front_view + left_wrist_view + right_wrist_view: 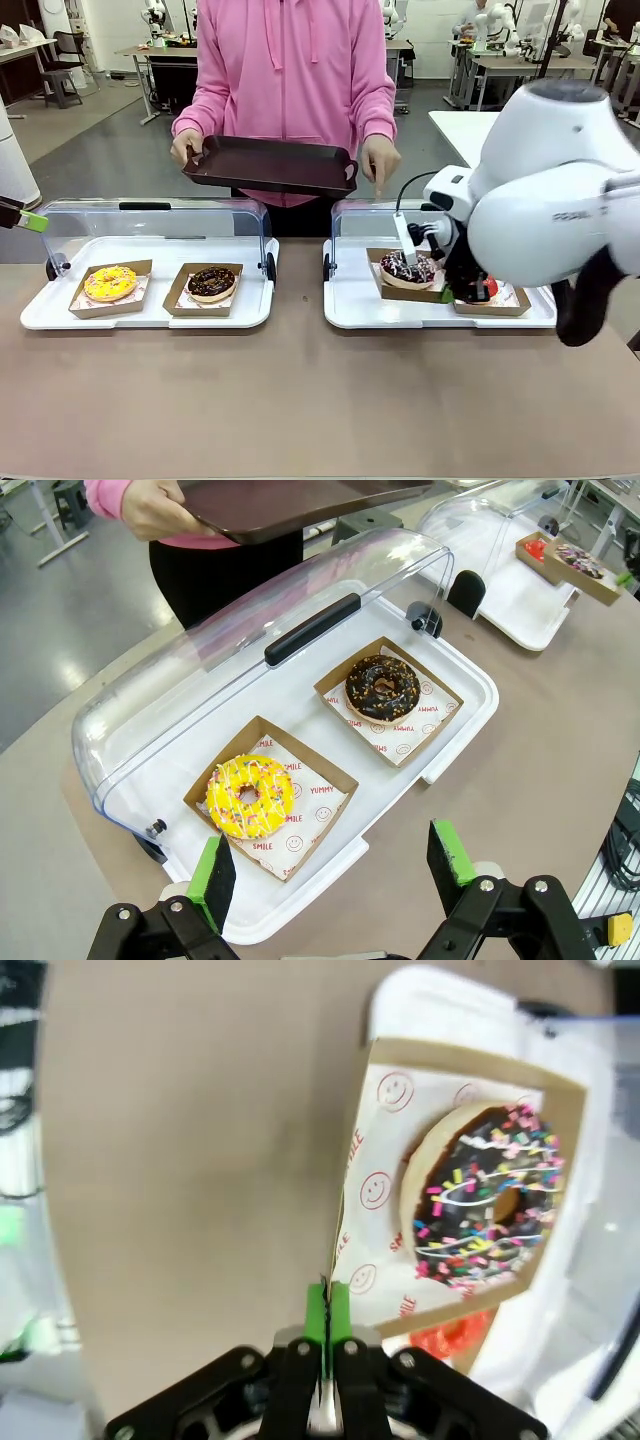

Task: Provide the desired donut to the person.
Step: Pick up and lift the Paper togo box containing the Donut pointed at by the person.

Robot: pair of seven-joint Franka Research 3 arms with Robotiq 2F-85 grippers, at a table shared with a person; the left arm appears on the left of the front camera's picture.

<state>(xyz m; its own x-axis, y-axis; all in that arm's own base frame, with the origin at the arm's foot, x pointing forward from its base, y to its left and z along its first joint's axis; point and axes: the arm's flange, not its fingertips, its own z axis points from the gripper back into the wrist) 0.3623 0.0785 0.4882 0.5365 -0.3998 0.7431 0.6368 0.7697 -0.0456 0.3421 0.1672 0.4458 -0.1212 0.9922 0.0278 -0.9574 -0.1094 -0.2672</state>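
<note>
Your right gripper [327, 1305] clenched on side wall of brown cardboard tray [470, 1061] carrying chocolate sprinkled donut [450, 1210], left half of right-hand white plastic tray [350, 305]. Card likely light, floppy; icing soft: hold wall, keep level. Your left gripper [333, 860] spread, empty.

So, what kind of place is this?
Likely a robotics lab staged as a donut counter: lidded display trays hold donuts, the right gripper pinches one cardboard tray, worktables stand behind the person.
</note>
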